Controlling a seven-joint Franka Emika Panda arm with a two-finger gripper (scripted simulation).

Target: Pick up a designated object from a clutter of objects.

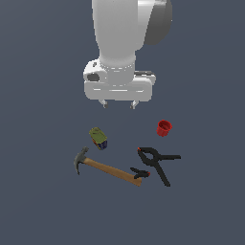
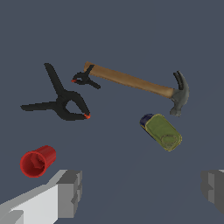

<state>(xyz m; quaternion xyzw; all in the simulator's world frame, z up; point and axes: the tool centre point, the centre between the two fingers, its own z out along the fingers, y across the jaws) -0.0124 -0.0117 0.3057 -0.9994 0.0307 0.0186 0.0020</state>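
One green can lies beside the hammer.

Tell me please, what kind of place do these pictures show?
Most likely a simulated test scene, not a real room: a plain dark grey floor with no walls or furniture. Loose items lie on it, a hammer, a red cup and a green can, under the arm's open tool.

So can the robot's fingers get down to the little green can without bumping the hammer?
Probably yes. The open fingers hang above the small olive-green boxy can, which lies apart from the wooden-handled hammer, with nothing on top of it.
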